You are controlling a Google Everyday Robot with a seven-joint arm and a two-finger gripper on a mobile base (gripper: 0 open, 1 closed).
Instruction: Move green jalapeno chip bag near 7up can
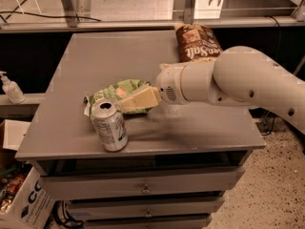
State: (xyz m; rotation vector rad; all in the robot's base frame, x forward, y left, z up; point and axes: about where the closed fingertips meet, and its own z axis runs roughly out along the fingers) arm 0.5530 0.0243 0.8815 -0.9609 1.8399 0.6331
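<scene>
The green jalapeno chip bag (110, 92) lies crumpled on the grey table (95, 56), left of centre near the front. The 7up can (109, 125) stands upright just in front of the bag, touching or almost touching it, close to the table's front edge. My gripper (129, 101) reaches in from the right and rests over the right part of the bag, covering that part. The white arm (238, 78) stretches across the right half of the table.
A larger brown-and-cream chip bag (198, 42) lies at the back right, partly behind my arm. A white bottle (10, 88) stands on a ledge left of the table. Drawers (143, 190) are below the tabletop, and a cardboard box (24, 206) is on the floor at left.
</scene>
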